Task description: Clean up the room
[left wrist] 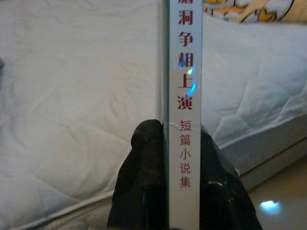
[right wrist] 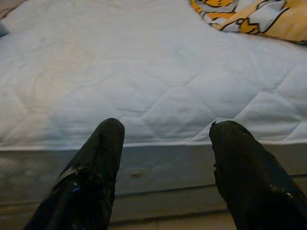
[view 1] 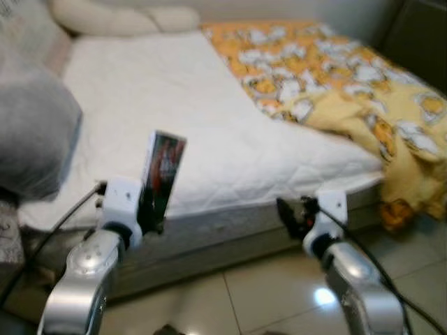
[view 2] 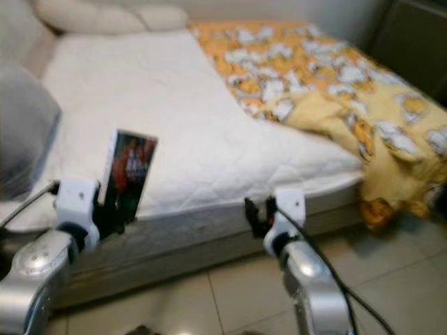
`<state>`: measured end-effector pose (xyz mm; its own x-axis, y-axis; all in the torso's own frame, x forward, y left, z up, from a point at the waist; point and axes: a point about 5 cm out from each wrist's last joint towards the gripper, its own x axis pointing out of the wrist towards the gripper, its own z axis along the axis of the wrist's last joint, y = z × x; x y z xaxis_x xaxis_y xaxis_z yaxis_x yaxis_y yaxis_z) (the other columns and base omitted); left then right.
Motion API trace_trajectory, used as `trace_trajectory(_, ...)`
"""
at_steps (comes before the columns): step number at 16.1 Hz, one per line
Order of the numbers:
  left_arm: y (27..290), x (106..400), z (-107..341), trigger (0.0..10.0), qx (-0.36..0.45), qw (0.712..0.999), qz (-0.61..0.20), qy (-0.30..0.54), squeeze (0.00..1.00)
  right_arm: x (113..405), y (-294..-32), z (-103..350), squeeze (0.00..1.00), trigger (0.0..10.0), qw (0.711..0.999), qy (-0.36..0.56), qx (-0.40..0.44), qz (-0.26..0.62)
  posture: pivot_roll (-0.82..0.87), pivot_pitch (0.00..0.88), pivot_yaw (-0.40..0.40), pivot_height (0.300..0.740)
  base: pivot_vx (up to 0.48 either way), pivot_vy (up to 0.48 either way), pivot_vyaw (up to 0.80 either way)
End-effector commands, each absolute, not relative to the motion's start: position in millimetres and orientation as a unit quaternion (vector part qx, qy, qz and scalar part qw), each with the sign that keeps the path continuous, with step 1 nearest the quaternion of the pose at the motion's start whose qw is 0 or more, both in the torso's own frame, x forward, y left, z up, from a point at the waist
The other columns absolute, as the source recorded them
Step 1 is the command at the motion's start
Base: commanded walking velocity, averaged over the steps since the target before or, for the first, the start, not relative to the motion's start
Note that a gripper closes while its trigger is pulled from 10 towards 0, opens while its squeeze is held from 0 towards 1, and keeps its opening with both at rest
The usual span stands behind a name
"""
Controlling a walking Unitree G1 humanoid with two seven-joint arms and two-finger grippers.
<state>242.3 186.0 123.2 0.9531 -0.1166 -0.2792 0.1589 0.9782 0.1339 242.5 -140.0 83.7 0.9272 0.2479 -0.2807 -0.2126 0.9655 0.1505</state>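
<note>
A book (view 1: 162, 171) stands upright, pinched at its lower end between the fingers of the left gripper (view 1: 148, 209) just off the near edge of the bed (view 1: 209, 139), while the right gripper (right wrist: 165, 158), spread and holding nothing, hovers by that same edge, nearer the yellow blanket (view 1: 363, 91).

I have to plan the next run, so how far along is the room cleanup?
Done: nothing visibly put away. In hand: the left gripper clamps a book upright at the bed edge; the right gripper is open, empty. Left: placing the book, and the rumpled yellow blanket.
</note>
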Motion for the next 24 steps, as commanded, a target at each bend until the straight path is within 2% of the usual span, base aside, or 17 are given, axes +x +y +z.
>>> trace_trajectory(1, 185.6, 247.1, 136.8, 10.0, 0.068, 0.991, -0.062, 0.097, 0.00, 245.0, -144.2, 87.1, 0.00, 10.0, 0.982, 0.144, 0.052, 0.112, -0.05, 0.000, -0.044, 0.740, 0.000, 0.000, 0.00)
trace_trajectory(6, 193.1, 250.4, 140.4, 10.0, 0.070, 0.992, -0.051, 0.091, 0.00, 250.0, -143.0, 89.6, 0.00, 10.0, 0.982, 0.137, 0.056, 0.114, -0.04, 0.000, -0.039, 0.740, 0.235, 0.000, 0.00)
trace_trajectory(8, 193.9, 251.6, 141.0, 10.0, 0.071, 0.992, -0.051, 0.090, 0.00, 251.5, -141.0, 91.0, 0.00, 10.0, 0.982, 0.133, 0.030, 0.130, -0.05, 0.000, -0.036, 0.740, 0.345, 0.000, 0.00)
trace_trajectory(12, 193.7, 253.7, 141.2, 10.0, 0.076, 0.991, -0.054, 0.092, 0.00, 253.8, -139.3, 91.8, 0.00, 10.0, 0.981, 0.132, 0.024, 0.138, -0.05, 0.000, -0.032, 0.740, 0.374, 0.000, 0.71)
trace_trajectory(24, 197.2, 259.2, 141.3, 10.0, 0.086, 0.990, -0.060, 0.091, 0.00, 259.7, -138.1, 93.9, 0.00, 10.0, 0.981, 0.124, 0.007, 0.152, -0.06, 0.000, -0.036, 0.740, 0.384, 0.000, 0.00)
